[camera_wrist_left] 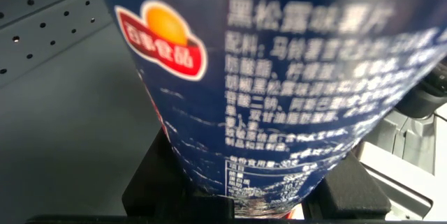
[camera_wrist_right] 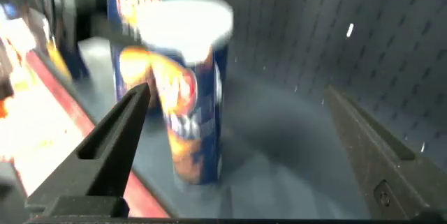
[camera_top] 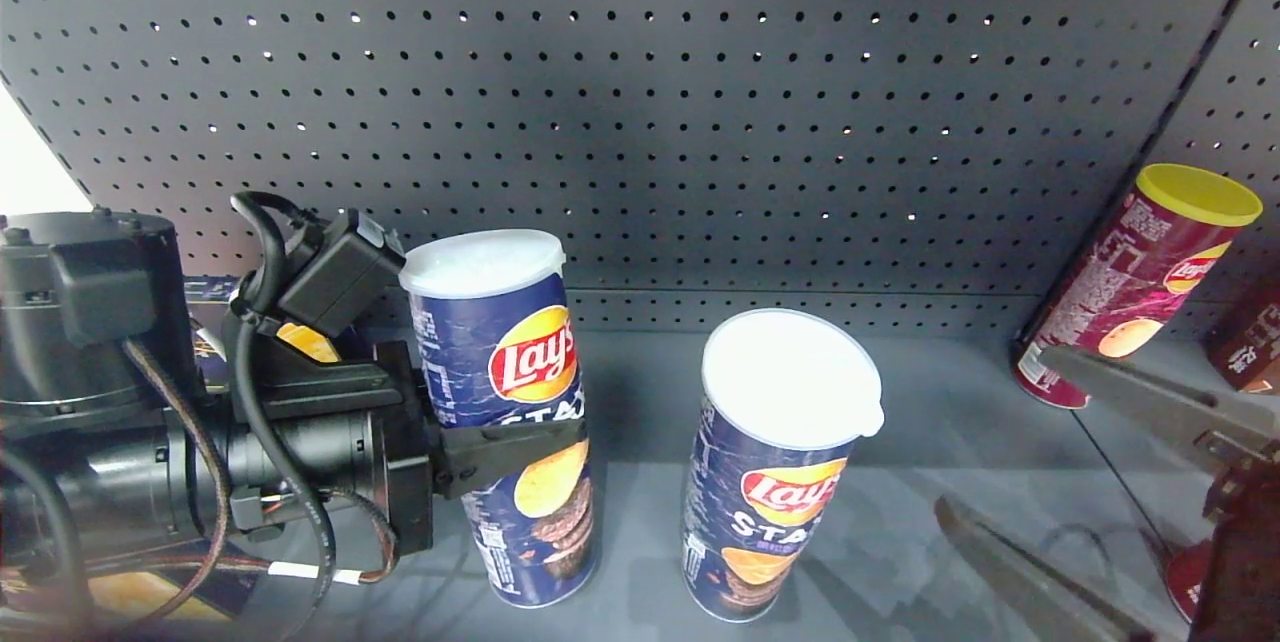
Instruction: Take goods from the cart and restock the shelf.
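Hidden / unclear:
- Left gripper [camera_top: 520, 447] is clamped on the held blue can [camera_top: 510, 412] at mid-height. One finger crosses the can's front, the other is behind it.
- Left wrist view: the held blue can [camera_wrist_left: 279, 77] covers most of the picture. Only the dark finger pads [camera_wrist_left: 346, 192] show at either side of its lower wall. The base is cut off.
- The held can's foot sits at shelf [camera_top: 960, 442] level. Cannot tell whether it bears on the floor.
- Bits of blue and yellow packaging behind the left arm are too covered to identify.
- Right gripper [camera_top: 995, 434] is only partly in frame at the right front edge. Its two long fingers are spread wide with nothing between them.
- Right wrist view is smeared. The second blue can [camera_wrist_right: 188, 91] stands beyond the spread fingers [camera_wrist_right: 105, 154], not touching either. The held can [camera_wrist_right: 133, 1] is behind it, with its top cut off.
- Maroon can [camera_top: 1130, 282] with a yellow lid stands upright at the far right. Another maroon pack beside it is cut by the frame edge.

Edges / room:
- Second blue can [camera_top: 770, 482] stands upright just beside the held can, with a narrow gap between them.
- Both blue cans stand near the front of the shelf, well clear of the pegboard back [camera_top: 700, 122].
- A bare stretch of shelf floor lies between the second blue can and the maroon can. The right gripper is at the front of it.
- A red strip [camera_wrist_right: 70, 112] runs along the shelf's front lip, close to the second can's base.
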